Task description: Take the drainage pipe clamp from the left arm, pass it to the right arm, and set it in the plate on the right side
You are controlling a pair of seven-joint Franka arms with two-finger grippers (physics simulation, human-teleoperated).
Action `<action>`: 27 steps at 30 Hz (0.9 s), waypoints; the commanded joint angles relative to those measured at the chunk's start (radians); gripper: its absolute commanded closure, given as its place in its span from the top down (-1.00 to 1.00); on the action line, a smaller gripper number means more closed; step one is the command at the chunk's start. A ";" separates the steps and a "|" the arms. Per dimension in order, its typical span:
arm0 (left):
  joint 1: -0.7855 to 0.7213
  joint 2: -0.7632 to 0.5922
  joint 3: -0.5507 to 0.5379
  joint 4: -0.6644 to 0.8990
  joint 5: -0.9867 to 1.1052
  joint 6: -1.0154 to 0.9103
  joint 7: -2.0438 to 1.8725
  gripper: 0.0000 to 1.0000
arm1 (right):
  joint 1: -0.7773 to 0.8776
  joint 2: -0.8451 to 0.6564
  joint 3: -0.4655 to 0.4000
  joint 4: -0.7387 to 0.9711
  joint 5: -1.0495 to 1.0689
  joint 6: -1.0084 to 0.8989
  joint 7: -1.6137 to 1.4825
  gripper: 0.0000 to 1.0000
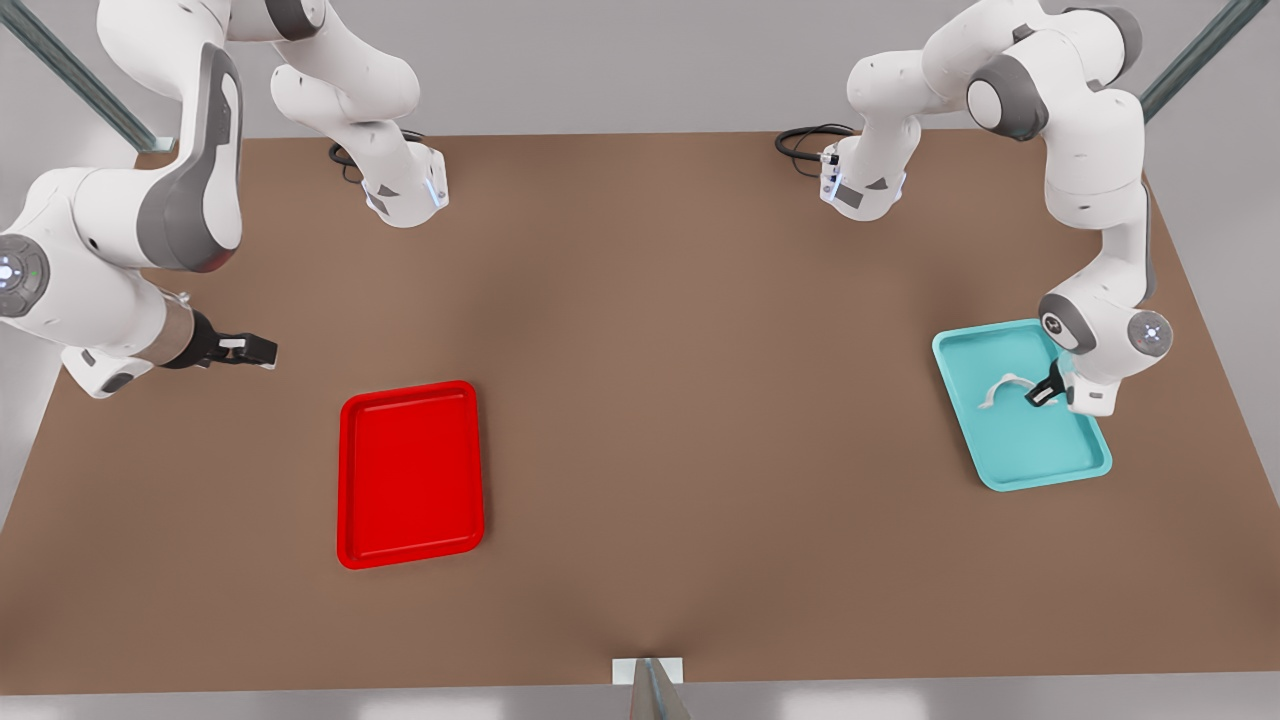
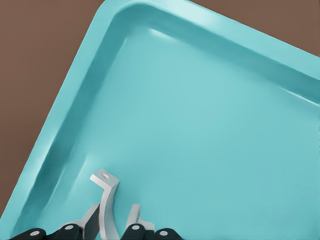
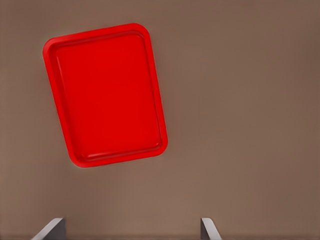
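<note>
We see the drainage pipe clamp (image 1: pixel 1003 390) lying inside the light teal tray (image 1: pixel 1000 462), which sits by the tabletop (image 1: pixel 640 400) edge on the front view's right, about midway between the near and far edges. The clamp rests on the tray floor in the tray's far half, on its side, its arch bulging toward the far edge.

The left tool (image 1: pixel 1042 392) is down in that same tray, at the end of the clamp closest to the tabletop's side edge. In the left wrist view the left tool (image 2: pixel 102 231) has its fingers (image 2: pixel 87 220) spread to either side of the white strap (image 2: pixel 106 210), one finger beside each face of the band; we cannot tell whether the pads actually touch it, and the fingers stand apart rather than pressed together. One holed tab of the clamp points up toward the tray's long wall, close to the rim (image 2: pixel 60 130).

The right tool (image 1: pixel 250 350) hangs above the tabletop near the opposite side edge, on the front view's left, well apart from the clamp. Its fingers (image 3: pixel 52 229) show in the right wrist view set wide apart with nothing between them. This arm waits.

The plate (image 1: pixel 410 475) lies flat on the tabletop, nearer the near edge than the right tool, and in the right wrist view we see the plate (image 3: pixel 105 95) with a bare red floor
</note>
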 commanded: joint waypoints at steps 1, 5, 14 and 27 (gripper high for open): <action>0.000 -0.001 -0.005 0.001 0.000 -0.003 -0.011 -0.10 | 0.000 -0.001 0.000 0.000 0.001 -0.001 -0.002 1.00; 0.000 0.001 -0.005 0.002 0.002 -0.004 -0.011 -0.57 | 0.000 -0.003 0.000 -0.001 0.001 -0.001 -0.003 1.00; -0.001 0.015 -0.005 0.007 0.002 -0.003 -0.008 -0.57 | 0.000 -0.001 0.000 -0.006 -0.001 -0.002 -0.003 1.00; -0.033 -0.094 -0.006 0.064 0.005 -0.202 -0.007 -0.57 | 0.000 -0.003 0.000 -0.008 -0.001 -0.001 -0.006 1.00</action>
